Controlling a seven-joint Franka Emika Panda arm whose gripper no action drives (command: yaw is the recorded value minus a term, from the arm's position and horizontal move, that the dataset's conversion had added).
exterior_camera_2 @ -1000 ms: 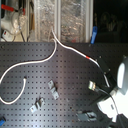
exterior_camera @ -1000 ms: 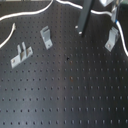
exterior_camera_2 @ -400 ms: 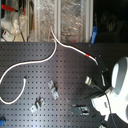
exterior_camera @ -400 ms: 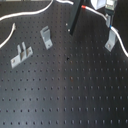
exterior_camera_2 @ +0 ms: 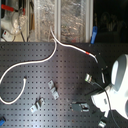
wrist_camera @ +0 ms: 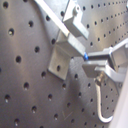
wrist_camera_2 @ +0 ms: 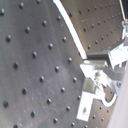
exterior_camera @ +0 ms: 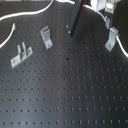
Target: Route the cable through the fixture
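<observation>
The cable [exterior_camera_2: 30, 66] is a long white cord lying on the black perforated table, with its red band [exterior_camera_2: 87, 51] near the second exterior view's right. In the first exterior view the cable [exterior_camera: 27, 13] crosses the far edge, and its red band [exterior_camera: 89, 6] shows at the top. Three metal brackets stand on the table: one [exterior_camera: 46, 36], one [exterior_camera: 20, 54] and one [exterior_camera: 111, 37] beside the cable. My gripper [exterior_camera: 72, 33] hangs as a dark bar above the table between the brackets, holding the cable. In the first wrist view a bracket [wrist_camera: 62, 55] and the cable [wrist_camera: 50, 15] appear close by.
The white robot body [exterior_camera_2: 117, 87] fills the second exterior view's right. Shelves with clutter [exterior_camera_2: 65, 17] stand behind the table. The table [exterior_camera: 65, 95] is a black perforated board. In the second wrist view, the cable [wrist_camera_2: 70, 25] and a bracket [wrist_camera_2: 87, 95] show.
My gripper has moved toward the first exterior view's left and lower, away from the right bracket. The cable has moved; the brackets have not moved.
</observation>
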